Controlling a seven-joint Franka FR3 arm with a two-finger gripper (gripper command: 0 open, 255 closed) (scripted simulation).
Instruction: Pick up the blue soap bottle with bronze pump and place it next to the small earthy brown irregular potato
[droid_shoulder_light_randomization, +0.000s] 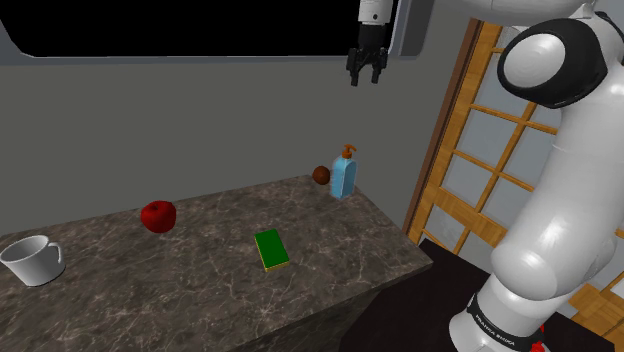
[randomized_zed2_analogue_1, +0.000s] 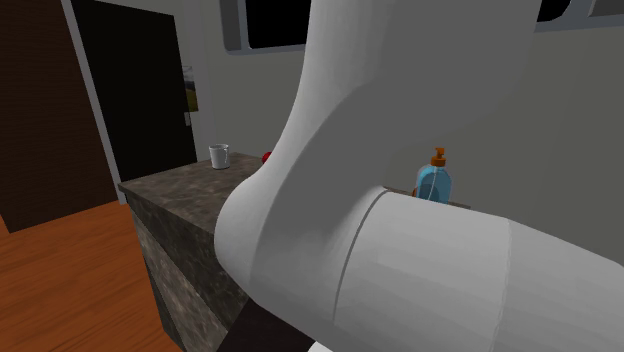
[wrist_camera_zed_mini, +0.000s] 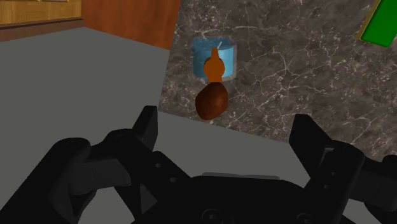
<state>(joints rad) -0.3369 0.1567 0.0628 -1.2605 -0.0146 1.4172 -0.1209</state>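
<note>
Blue soap bottle and brown potato, side by side far under the jaws.

The soap bottle (droid_shoulder_light_randomization: 343, 176) (randomized_zed2_analogue_1: 434, 184) (wrist_camera_zed_mini: 214, 56) stands upright, its body clear blue and its pump bronze-orange. The potato (droid_shoulder_light_randomization: 321, 175) (wrist_camera_zed_mini: 212, 102) is small, round-lumpy and reddish brown. It lies just beside the bottle, on the side nearer the jaws; contact cannot be told. Both sit well below the gripper (droid_shoulder_light_randomization: 365, 72) (wrist_camera_zed_mini: 226, 124), in line with the gap between its jaws, untouched by either one.
</note>
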